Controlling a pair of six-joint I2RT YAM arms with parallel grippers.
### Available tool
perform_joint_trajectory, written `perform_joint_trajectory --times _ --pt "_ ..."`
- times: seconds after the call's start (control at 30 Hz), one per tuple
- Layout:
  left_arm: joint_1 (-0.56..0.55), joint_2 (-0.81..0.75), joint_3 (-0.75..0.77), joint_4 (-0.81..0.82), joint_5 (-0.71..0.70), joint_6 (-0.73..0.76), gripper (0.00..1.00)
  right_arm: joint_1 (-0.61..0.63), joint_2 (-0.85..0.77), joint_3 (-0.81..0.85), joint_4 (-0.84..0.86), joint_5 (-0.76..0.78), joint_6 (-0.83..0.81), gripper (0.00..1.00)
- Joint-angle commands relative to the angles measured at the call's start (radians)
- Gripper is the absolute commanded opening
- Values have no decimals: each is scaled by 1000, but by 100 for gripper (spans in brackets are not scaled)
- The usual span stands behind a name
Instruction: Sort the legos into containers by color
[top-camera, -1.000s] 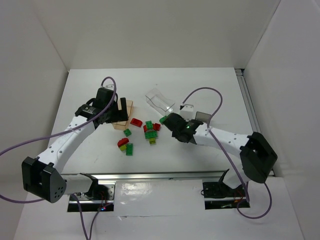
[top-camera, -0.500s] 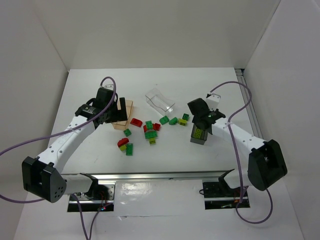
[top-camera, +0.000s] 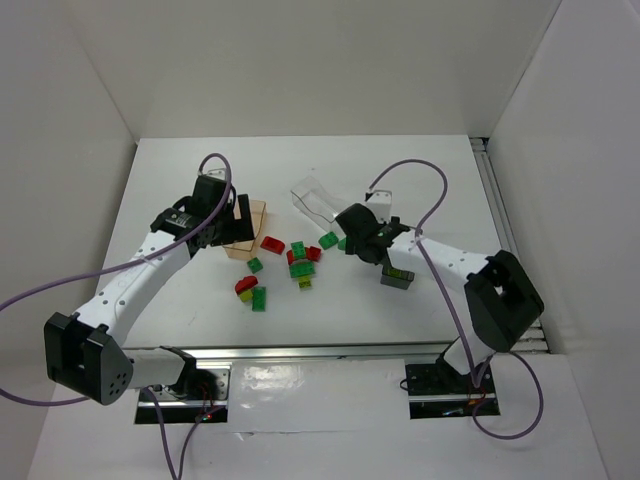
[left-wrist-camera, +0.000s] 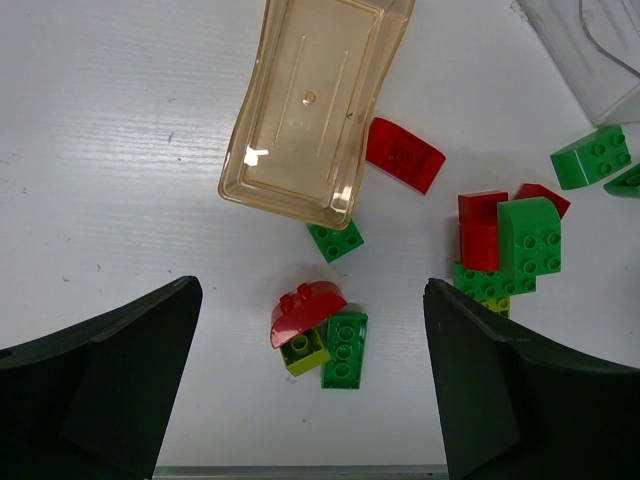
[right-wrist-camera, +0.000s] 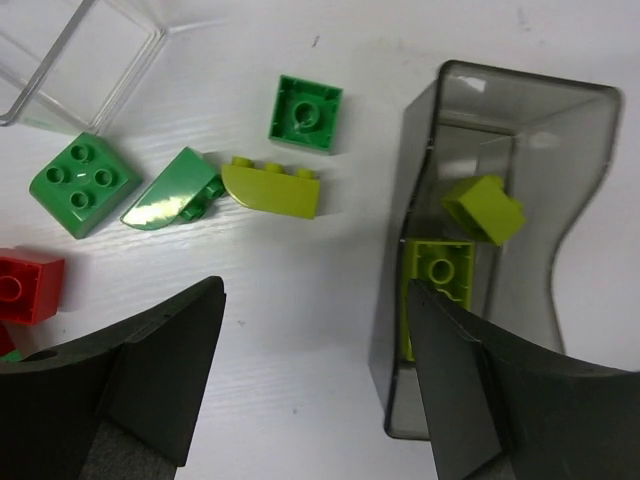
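Starting on the left: the left gripper (left-wrist-camera: 308, 290) hangs with its fingers wide apart and nothing in them. It's above a red arched brick (left-wrist-camera: 300, 312) that sits partly on a yellow-green brick (left-wrist-camera: 303, 352), with a long green brick (left-wrist-camera: 344, 348) touching that one. The tan tub (left-wrist-camera: 310, 100) is just beyond and looks empty, with a small green brick (left-wrist-camera: 335, 240) at its near corner and a red curved brick (left-wrist-camera: 404, 155) beside its wall. These legos should be light, hard and slick, so I'd pinch across two flat side walls, not the rounded tops where the pads would slide off. The middle stack (left-wrist-camera: 500, 245) of red and green is a jumble, and I can't tell if those are snapped together or just leaning. The clear tub (top-camera: 318, 200) is cut off in both wrist views and see-through, so no idea what's in it or whether it's tipped. On the right, the right gripper (right-wrist-camera: 315, 290) is also spread open and empty, hovering between a yellow-green curved brick (right-wrist-camera: 272, 188) and the grey tub (right-wrist-camera: 530, 90), which holds two yellow-green pieces (right-wrist-camera: 483, 208). The tub's near end is hidden behind a finger. The tubs look light too, so a bump would likely skid them.
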Motion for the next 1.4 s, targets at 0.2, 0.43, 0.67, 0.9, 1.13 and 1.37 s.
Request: perform_joint_trajectory --times 0.2,0.43,0.67,0.9,1.13,1.37 --pt "-5 1 -10 -13 -22 -18 100 -15 169 72 124 -109 -29 80" --pt "-5 20 -10 -22 -33 -18 100 -101 252 72 161 -149 -29 83" --pt "-5 20 -19 -22 -42 -18 100 -127 291 106 202 -178 -61 81" --pt "-5 29 -19 -22 -33 -18 100 -127 291 115 215 -178 -61 57" --pt "-5 38 -10 -22 -33 -18 100 -95 291 124 201 -169 -52 48" --pt "-5 38 0 -22 -33 -18 100 -48 106 108 124 -86 -43 47"
